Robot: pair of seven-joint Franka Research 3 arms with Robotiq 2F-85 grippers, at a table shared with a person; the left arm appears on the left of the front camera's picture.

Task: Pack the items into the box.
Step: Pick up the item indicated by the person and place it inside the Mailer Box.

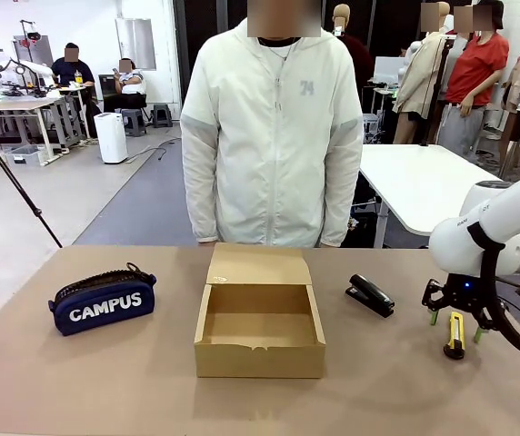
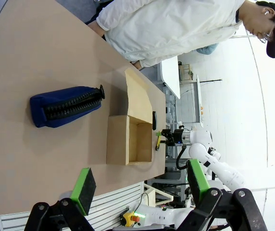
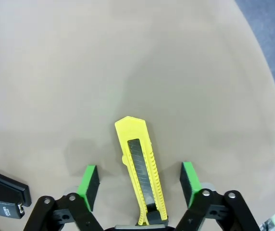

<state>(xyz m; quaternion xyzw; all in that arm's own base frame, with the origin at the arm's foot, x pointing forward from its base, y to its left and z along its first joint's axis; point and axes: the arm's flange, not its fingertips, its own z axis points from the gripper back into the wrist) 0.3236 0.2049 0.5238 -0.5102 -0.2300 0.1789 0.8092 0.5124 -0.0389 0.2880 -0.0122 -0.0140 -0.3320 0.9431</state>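
Note:
The yellow-and-black utility knife (image 3: 140, 183) lies flat on the tan table between the green pads (image 3: 90, 185) of my right gripper (image 1: 455, 325), at the right end. The pads stand clear of the knife on both sides, so the gripper is open. A small black stapler (image 1: 370, 295) rests just left of it, right of the box. The brown cardboard box (image 1: 260, 359) sits at the table's middle, lid flap folded back toward the person, with nothing inside. The navy "CAMPUS" pouch (image 1: 103, 302) lies to its left. My left gripper (image 2: 141, 185) hangs open high above the table, holding nothing.
A person in a white jacket (image 1: 274, 127) stands at the far edge behind the box, arms at the sides. A white table (image 1: 424, 182) stands behind on the right. Bare tabletop (image 1: 105, 381) stretches in front of the pouch and box.

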